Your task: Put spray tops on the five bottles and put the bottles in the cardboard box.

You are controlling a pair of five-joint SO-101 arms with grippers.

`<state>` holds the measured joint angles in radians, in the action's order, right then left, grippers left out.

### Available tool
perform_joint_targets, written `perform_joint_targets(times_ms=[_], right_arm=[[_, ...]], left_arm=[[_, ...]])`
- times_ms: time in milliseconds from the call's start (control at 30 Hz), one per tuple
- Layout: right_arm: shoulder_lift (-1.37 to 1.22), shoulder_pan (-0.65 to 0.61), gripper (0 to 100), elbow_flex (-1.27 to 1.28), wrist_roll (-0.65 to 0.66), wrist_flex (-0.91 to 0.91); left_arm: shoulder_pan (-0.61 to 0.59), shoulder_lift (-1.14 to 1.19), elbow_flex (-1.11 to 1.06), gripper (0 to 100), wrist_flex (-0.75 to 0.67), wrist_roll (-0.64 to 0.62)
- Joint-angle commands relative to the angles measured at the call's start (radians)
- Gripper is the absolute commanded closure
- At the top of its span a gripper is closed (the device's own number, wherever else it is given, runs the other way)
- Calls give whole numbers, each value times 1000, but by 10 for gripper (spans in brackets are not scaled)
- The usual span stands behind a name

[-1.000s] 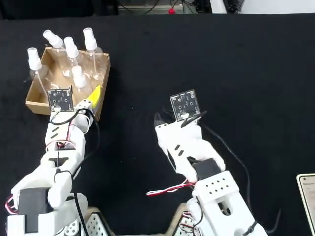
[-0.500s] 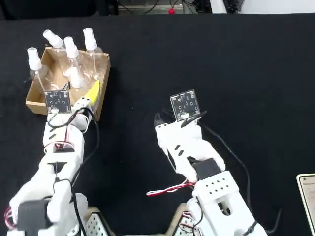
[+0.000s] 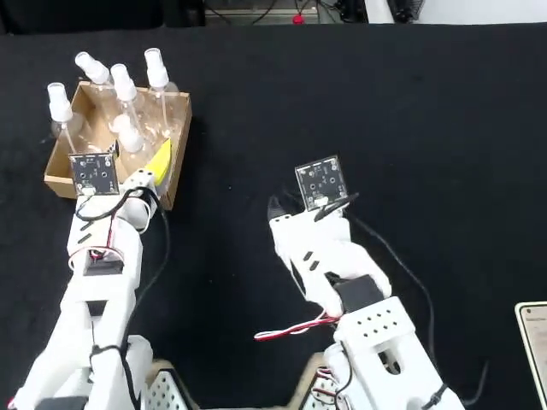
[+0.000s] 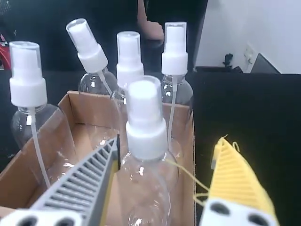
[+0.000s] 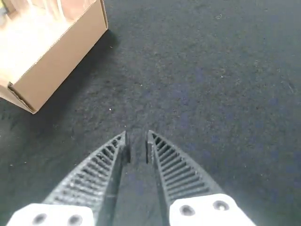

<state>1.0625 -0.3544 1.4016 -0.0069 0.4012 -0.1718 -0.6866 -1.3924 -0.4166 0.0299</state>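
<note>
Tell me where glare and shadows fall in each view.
High view: even light, the black table swallowing shadows. Left wrist view: small glints on the clear bottles, a bright white wall behind. Right wrist view: the cardboard box washed out inside, a soft shadow on the table beside its wall.

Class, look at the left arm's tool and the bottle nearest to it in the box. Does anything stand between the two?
Nothing visible does. The left tool is open and the nearest bottle shows directly in its gap, standing inside the cardboard box with its spray top on.
</note>
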Motion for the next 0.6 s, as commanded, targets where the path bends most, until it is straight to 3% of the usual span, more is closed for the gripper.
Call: perform_joint_targets(times_ms=[0,333,400,533,567], right_arm=[[27,2,934,-8,11,-25],[27,2,934,-8,11,-25],[27,2,934,-8,11,-25],[28,2,934,-8,11,-25],[28,2,934,-8,9,-25]], left_arm=[[-47,-97,8,693,97,6],[-131,-295,10,703,473,-2],[-133,-331,4,751,535,-2],[-142,-413,-38,964,631,5],[-143,-437,-56,979,643,6]])
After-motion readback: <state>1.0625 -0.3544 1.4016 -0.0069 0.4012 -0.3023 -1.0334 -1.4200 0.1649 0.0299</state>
